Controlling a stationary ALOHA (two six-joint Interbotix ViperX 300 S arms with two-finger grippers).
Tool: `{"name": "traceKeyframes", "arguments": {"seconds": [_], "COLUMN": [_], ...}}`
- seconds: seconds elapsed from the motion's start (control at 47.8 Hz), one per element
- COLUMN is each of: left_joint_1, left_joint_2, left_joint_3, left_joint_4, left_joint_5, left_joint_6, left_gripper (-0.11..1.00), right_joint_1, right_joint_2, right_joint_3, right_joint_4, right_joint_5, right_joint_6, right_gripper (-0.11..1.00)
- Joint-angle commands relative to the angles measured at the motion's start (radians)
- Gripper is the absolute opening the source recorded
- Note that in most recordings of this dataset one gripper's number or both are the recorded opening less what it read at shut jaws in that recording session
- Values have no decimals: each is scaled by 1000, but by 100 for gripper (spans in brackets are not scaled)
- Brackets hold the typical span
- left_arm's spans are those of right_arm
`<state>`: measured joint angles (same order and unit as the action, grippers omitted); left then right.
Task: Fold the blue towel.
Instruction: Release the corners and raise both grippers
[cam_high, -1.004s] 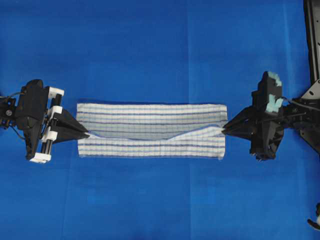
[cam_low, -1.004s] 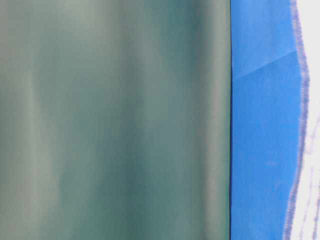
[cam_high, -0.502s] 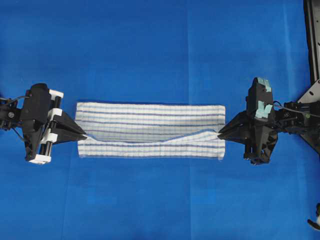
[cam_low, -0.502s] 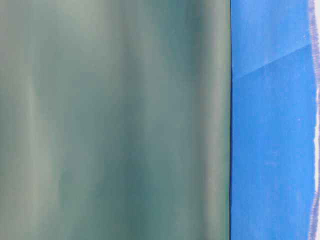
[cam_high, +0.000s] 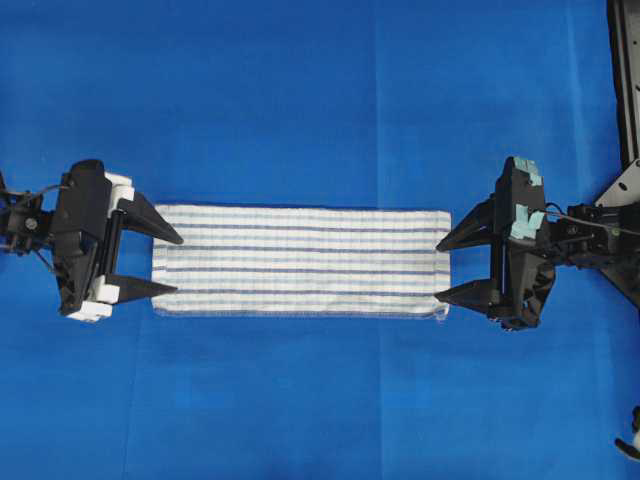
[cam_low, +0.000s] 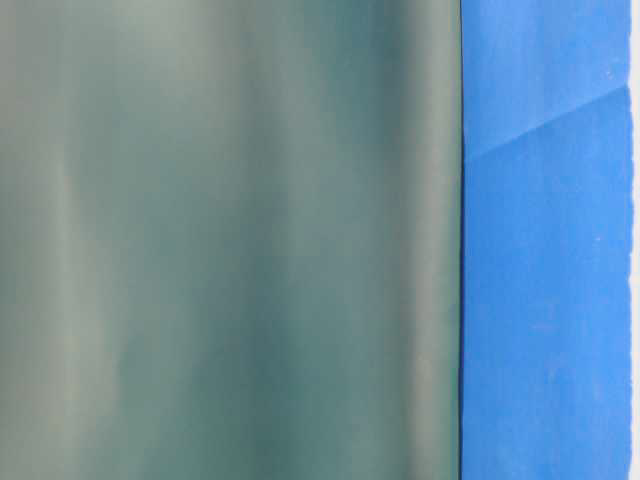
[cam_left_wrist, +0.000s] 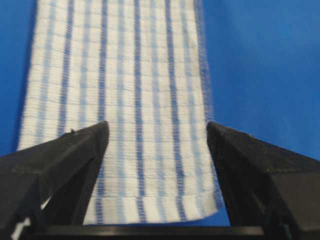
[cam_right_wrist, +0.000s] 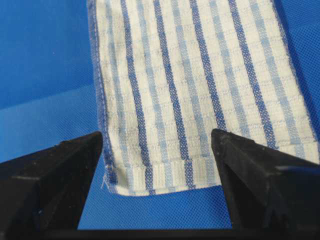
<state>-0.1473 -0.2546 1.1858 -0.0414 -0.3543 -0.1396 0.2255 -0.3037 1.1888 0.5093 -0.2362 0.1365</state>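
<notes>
From above, the blue towel lies flat as a long strip in the middle of the blue sheet. The left gripper and the right gripper sit at its two short ends, both spread wide and holding nothing. The table-level view shows only blur, sheet and a thin strip of the towel's edge. In the left wrist view, the towel lies between the open jaws; the right wrist view shows the towel the same way. To fold well, I think each gripper should pinch both layers evenly. One towel, two grippers, one sheet.
</notes>
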Motion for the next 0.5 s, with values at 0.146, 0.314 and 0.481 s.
{"name": "traceKeyframes", "arguments": {"seconds": [0.146,0.314,0.481], "left_joint_1": [91,156,198], "left_joint_2": [-11,5,21], "left_joint_3": [-29,-52,-72], "left_joint_4": [0,0,0], "left_joint_5": [-2,11,60], "left_joint_6": [37,135,193], "left_gripper": [69,69,69], "right_joint_1": [-91,-192,-252], "right_joint_2": [-35,-35,-31], "right_joint_3": [-2,-3,-5], "right_joint_4": [-2,-2,-2], "right_joint_5": [-8,-8,-6], "right_joint_6": [-63,-147,-195], "right_gripper": [89,89,88]}}
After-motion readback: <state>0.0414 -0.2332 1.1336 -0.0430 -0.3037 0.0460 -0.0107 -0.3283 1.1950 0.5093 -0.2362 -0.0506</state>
